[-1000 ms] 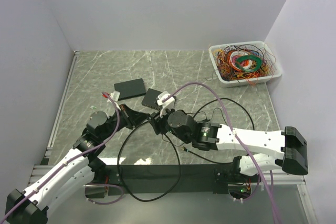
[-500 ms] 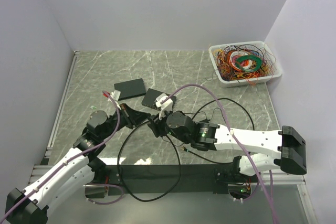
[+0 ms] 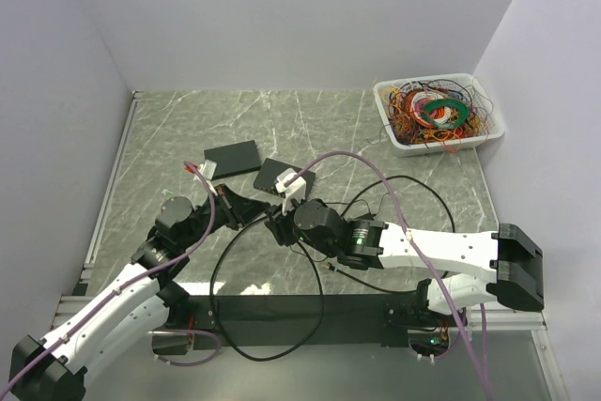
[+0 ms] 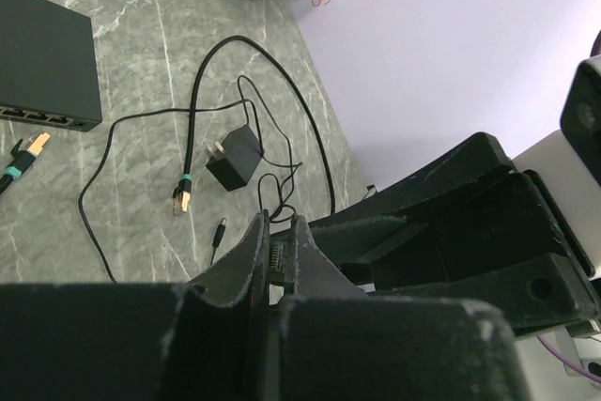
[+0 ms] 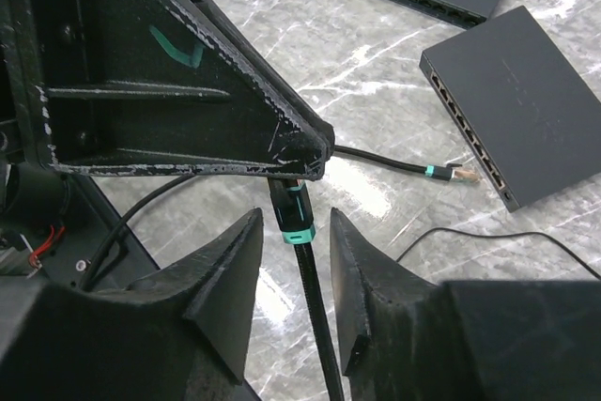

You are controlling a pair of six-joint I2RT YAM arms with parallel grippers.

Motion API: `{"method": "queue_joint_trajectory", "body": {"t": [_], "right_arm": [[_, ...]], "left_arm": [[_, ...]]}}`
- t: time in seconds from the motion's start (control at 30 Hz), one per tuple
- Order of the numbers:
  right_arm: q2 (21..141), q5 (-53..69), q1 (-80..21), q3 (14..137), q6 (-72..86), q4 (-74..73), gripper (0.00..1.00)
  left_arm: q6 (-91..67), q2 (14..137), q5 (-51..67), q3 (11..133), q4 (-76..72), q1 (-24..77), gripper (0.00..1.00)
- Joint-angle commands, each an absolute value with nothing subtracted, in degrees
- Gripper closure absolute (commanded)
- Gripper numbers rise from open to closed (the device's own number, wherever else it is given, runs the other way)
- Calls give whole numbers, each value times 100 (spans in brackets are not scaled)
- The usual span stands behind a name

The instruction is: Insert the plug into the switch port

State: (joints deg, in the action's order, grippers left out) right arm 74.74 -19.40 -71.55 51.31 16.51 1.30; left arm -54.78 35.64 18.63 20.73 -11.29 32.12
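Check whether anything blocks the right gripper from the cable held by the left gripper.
Nothing visible does. In the right wrist view the right gripper's open jaws straddle the black cable just below the left gripper, which is shut on the plug. Bare gaps show on both sides of the cable.

Soft, even light from above, faint shadows. A white glare patch gleams on the marble table [image 5: 368, 190] just beyond the jaws of the right gripper [image 5: 294, 224]; dark surfaces nearest each wrist lens blur.
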Motion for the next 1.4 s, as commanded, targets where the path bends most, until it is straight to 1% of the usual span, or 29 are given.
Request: {"method": "queue_joint_trajectory", "body": {"t": [0.0, 0.1, 0.2, 0.33, 0.37, 0.73, 0.77, 0.87, 1.0, 1.07, 1.23, 1.37], "right_arm": [[7409, -2013, -7119, 5282, 1696, 308, 56], [7313, -2056, -7119, 5265, 1714, 299, 53], [7233, -2048, -7119, 5221, 1723, 325, 52], [7242, -2074, -7119, 5212, 1749, 308, 57], [7225, -2083, -7110, 5195, 1758, 334, 61], [7189, -1995, -7119, 5124, 1846, 431, 65], [7189, -1986, -7119, 5124, 1846, 431, 67], [7225, -1969, -7110, 5115, 1854, 431, 68], [7286, -1934, -7119, 5106, 1881, 439, 69], [7304, -1925, -7119, 5089, 1898, 466, 71], [7365, -1872, -7110, 5124, 1916, 448, 71], [7427, -1820, -7119, 5159, 1925, 448, 67]], "left_arm": [[-5528, 3595, 1986, 2294, -1239, 3252, 99], [-5546, 3577, 1969, 2250, -1239, 3252, 99], [-5537, 3560, 1942, 2241, -1213, 3261, 99], [-5546, 3551, 1925, 2232, -1222, 3269, 99], [-5546, 3559, 1916, 2232, -1222, 3261, 99], [-5572, 3656, 1907, 2171, -1301, 3296, 99], [-5572, 3665, 1907, 2162, -1301, 3287, 99], [-5581, 3665, 1890, 2153, -1318, 3296, 99], [-5572, 3647, 1872, 2162, -1301, 3305, 99], [-5572, 3647, 1863, 2171, -1283, 3313, 99], [-5572, 3656, 1890, 2162, -1310, 3322, 99], [-5572, 3674, 1881, 2180, -1301, 3322, 99]]}}
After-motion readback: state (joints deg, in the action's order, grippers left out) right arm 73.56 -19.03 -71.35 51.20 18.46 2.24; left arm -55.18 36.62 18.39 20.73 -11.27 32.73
